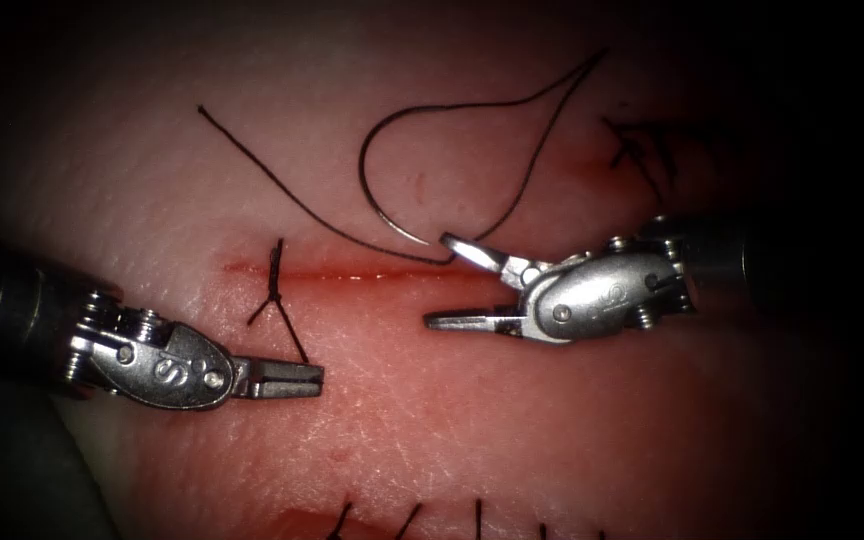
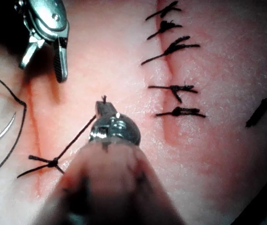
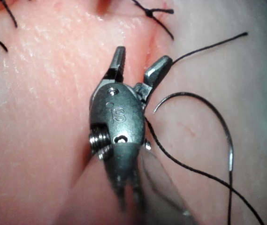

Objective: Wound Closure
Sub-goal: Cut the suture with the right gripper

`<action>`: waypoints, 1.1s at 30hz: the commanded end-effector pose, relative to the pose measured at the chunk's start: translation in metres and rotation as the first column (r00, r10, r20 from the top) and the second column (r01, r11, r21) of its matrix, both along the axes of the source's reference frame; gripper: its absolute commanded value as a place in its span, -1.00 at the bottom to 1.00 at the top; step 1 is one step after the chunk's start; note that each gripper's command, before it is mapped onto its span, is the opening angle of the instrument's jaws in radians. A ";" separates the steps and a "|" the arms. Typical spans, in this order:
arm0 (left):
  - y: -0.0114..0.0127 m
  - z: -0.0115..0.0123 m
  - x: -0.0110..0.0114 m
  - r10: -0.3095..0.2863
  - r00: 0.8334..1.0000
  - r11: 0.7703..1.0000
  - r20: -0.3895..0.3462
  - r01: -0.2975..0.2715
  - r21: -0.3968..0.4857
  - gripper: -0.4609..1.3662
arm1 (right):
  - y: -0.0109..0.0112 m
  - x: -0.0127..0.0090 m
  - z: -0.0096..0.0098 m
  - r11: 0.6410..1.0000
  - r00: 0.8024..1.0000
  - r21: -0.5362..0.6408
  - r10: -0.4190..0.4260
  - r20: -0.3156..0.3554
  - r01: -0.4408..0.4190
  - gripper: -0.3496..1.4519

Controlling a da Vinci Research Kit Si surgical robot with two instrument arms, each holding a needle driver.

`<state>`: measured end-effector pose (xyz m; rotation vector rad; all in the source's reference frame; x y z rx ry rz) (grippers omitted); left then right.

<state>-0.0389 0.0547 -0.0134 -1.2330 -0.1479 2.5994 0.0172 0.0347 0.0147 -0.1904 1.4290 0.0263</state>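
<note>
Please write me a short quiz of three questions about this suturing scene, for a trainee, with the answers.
1. True or false: the right tool holds the needle.
2. What do the left tool's shut jaws hold? A) the needle B) the thread tail from the knot C) the tissue
3. Fill in: the needle lies free on the tissue above the cut, its point near the right tool's ____ jaws.

Key: 1 false, that tool holds nothing. 2 B. 3 open.
</note>
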 end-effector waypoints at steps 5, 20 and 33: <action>0.0002 -0.0002 0.0000 0.009 1.000 1.000 0.003 -0.009 0.008 -0.88 | 0.0000 0.0001 0.0000 1.000 1.000 0.001 -0.005 0.001 0.005 0.72; 0.0011 -0.0011 0.0014 0.008 1.000 1.000 -0.005 -0.008 0.007 -0.88 | -0.0012 0.0021 0.0014 1.000 1.000 -0.014 -0.009 0.014 0.009 0.79; 0.0010 -0.0012 0.0024 0.006 1.000 1.000 -0.008 -0.006 0.008 -0.88 | -0.0020 0.0056 0.0021 1.000 1.000 -0.025 -0.015 0.015 0.016 0.80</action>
